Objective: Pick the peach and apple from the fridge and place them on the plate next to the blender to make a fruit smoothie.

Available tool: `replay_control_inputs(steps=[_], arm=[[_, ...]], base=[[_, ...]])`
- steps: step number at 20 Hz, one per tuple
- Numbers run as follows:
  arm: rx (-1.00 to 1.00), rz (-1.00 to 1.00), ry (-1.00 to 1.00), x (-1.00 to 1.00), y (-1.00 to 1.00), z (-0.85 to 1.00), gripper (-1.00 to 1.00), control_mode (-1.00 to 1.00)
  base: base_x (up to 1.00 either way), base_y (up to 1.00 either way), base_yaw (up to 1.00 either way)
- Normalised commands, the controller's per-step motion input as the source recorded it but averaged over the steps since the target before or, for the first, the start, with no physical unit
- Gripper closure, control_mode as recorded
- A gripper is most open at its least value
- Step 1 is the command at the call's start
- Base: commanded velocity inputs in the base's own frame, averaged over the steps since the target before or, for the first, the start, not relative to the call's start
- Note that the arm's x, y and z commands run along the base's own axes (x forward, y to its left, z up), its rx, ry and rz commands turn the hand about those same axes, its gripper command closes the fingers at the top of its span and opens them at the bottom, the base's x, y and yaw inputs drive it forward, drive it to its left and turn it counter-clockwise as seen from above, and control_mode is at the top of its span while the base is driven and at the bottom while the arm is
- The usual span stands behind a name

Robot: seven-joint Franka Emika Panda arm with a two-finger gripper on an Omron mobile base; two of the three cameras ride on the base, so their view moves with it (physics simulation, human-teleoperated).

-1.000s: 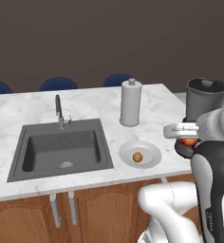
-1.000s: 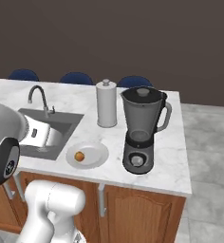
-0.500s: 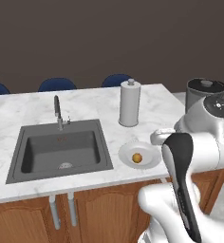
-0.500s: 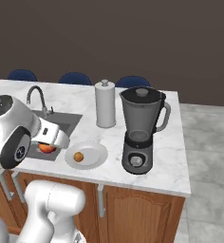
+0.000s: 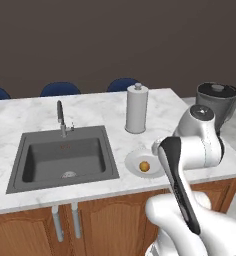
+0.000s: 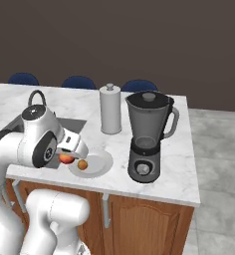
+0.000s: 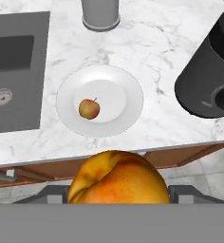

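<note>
Over the front edge of the table, the tool hangs clamped on a round orange-red fruit, its two fingers pressed to either side. The fruit in the grip looks peach-like up close, with a cleft and a yellow blush, so I take it for the peach. It sits at about 6 o'clock from the plate, just outside the rim and a little above it, still short of the drop point.

On the plate already lies the apple, small, reddish-yellow with a stem, resting left of centre. That leaves the right half of the dish bare, which seems the sensible spot for the second fruit so the two do not knock together.

At 3 o'clock from the plate stands the blender, close beside it, as the job asks. At 12 o'clock stands a paper-towel roll, and the sink lies at 9 o'clock in the left base view.

The arm is folded low and tight over the edge, probably to carry the fruit in level. My guess is the carry is nearly done; what remains is a short move inward over the dish, a lowering, and a release gentle enough that a round fruit does not roll off the shallow rim.
</note>
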Motion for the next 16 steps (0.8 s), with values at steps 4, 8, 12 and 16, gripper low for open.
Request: replay_control_inputs(steps=[4,8,12,16], arm=[[0.0,0.0,0.14,0.45,-0.15,-0.42,1.0,-1.0],[0.0,-0.01,0.1,0.41,-0.08,-0.26,1.0,-1.0],[0.0,-0.03,0.07,0.35,0.0,-0.12,1.0,-1.0],[0.0,-0.02,0.04,0.28,0.0,-0.26,1.0,-1.0]], base=[[0.0,0.0,0.0],[0.0,0.0,0.0],[0.0,0.0,0.0],[0.0,0.0,0.0]])
